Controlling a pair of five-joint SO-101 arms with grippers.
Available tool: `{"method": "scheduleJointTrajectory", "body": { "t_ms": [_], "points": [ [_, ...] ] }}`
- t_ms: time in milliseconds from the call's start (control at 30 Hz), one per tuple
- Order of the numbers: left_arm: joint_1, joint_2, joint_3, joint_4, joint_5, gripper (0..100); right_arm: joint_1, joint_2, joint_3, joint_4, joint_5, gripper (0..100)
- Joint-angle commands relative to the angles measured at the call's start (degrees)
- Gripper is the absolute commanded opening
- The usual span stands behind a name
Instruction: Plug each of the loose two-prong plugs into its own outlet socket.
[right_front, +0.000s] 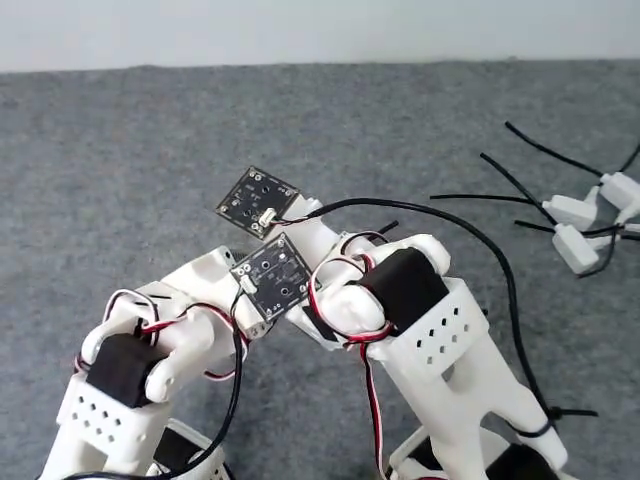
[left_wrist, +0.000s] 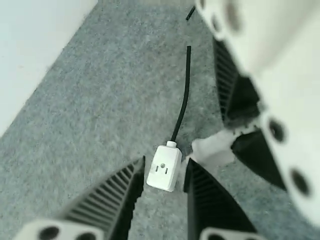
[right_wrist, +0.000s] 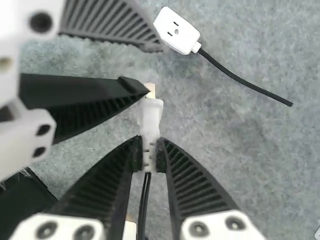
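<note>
R grip: right gripper (right_wrist: 149, 146) clamped hard on the rear of the plug (right_wrist: 150, 117). Plug's cord runs back betw. the jaws; brass prongs stick out in front.
L grip: left gripper (left_wrist: 164, 172) parted to approx. socket width, nothing pinched. From the right wrist cam, one jaw tip is just beside the socket and the other stands apart from it.
Socket: socket (right_wrist: 176, 30) lies loose near the middle of the grey mat (right_front: 120, 150), slot face turned up. Socket cord (left_wrist: 184, 90) trails away from the left arm.
Plug vs socket: well above, not touching. Prongs look aimed past the slots, more at the left jaw tip than at the socket face.
Step (my read): lining up for insertion; socket not secured yet.
Risk 1: socket is light and unheld, so a push from the plug prob. just skids it across the mat. L grip needs to close on it first.
Risk 2: prongs off-axis, so they could hit the face or jam at an angle, and the plug might twist in the jaws.
Risk 3: the two grippers are v. close, so a jaw-on-jaw knock could throw off the aim.
Risk 4: closing on the socket from above might tip it and point the slots away.
Others: white connectors (right_front: 585, 225) w/ black cords sit near the mat's right edge, well apart and untouched.
</note>
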Motion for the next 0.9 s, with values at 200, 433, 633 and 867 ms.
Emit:
{"method": "scheduleJointTrajectory", "body": {
  "t_ms": [200,433,633,867],
  "points": [
    [6.9,1.6,11.8,0.4,-0.8,13,-0.3,-3.1,-2.5,-1.8,2.7,0.8],
    [6.9,1.6,15.4,-3.1,-0.6,12,-0.4,-6.8,-2.5,-1.5,2.5,0.8],
    [10.2,1.6,15.9,-2.7,-0.5,12,-0.4,-6.3,-2.3,-1.8,2.5,0.8],
    [17.4,1.6,19.3,-3.0,-0.5,12,-0.3,-6.3,-2.2,-2.4,2.5,0.8]
  ]
}}
